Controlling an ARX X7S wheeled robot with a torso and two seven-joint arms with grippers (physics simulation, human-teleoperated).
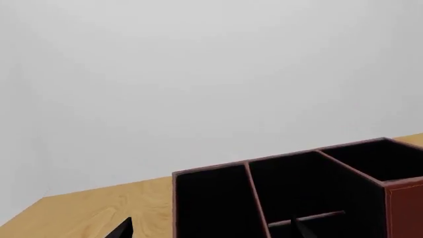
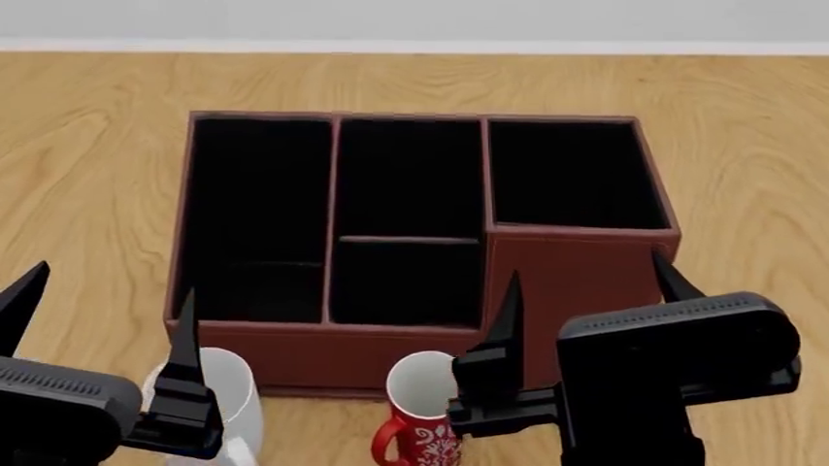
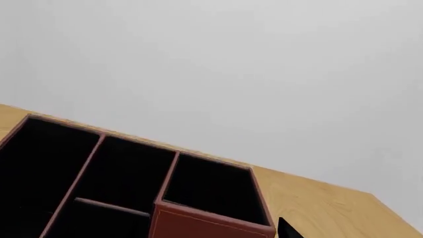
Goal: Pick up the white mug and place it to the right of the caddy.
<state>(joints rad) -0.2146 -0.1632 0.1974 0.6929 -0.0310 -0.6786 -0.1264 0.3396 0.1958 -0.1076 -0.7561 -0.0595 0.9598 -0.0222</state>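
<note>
While both jaws gape, white mug (image 2: 223,393) seemingly touching caddy (image 2: 570,277)

Mugs: two — one white mug (image 2: 220,388), one red mug with white floral pattern (image 2: 421,413). Caddies: one, reddish-brown caddy (image 2: 570,282), black-lined. Grippers: two — left gripper (image 2: 104,306), right gripper (image 2: 589,282). Wooden table (image 2: 91,146): one.

The left tool (image 2: 104,335) hides part of the white mug (image 2: 223,383), whose base is cut off.
</note>
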